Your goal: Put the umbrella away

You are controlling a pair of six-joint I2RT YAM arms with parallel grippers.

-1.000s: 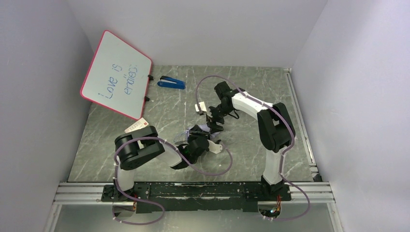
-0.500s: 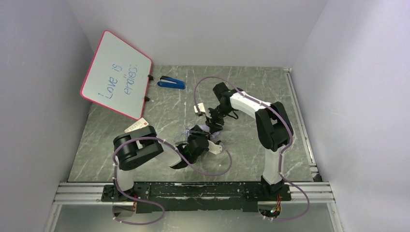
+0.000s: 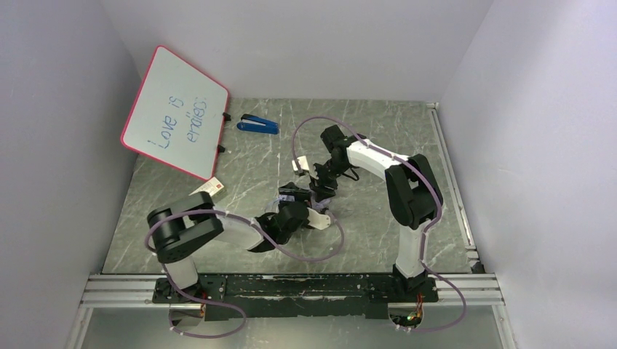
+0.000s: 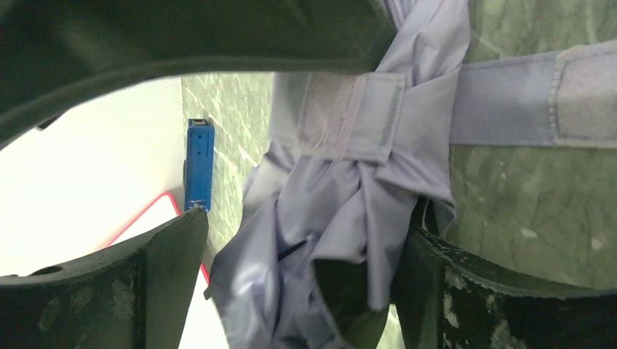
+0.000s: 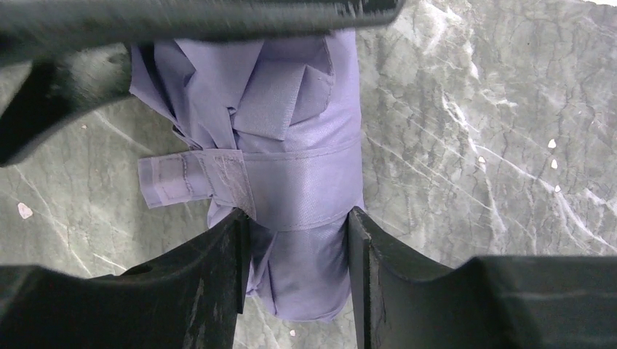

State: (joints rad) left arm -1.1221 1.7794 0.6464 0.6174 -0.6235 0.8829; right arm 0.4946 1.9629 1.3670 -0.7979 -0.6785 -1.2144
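Lilac umbrella point(image 5: 305, 145) lies folded and strapped. The right gripper point(image 5: 295, 229) pinches it; the left gripper point(image 4: 305, 240) is spread wide around it. A blue stapler point(image 3: 258, 124), I think, sits at eleven o'clock.

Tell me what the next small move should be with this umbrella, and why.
Probably bring the open left gripper onto the loose end of the strap and press it flat. The right gripper is shut on the folded umbrella, steadying it. The strap already circles the fabric, but its tip sticks out sideways, seemingly unfastened.
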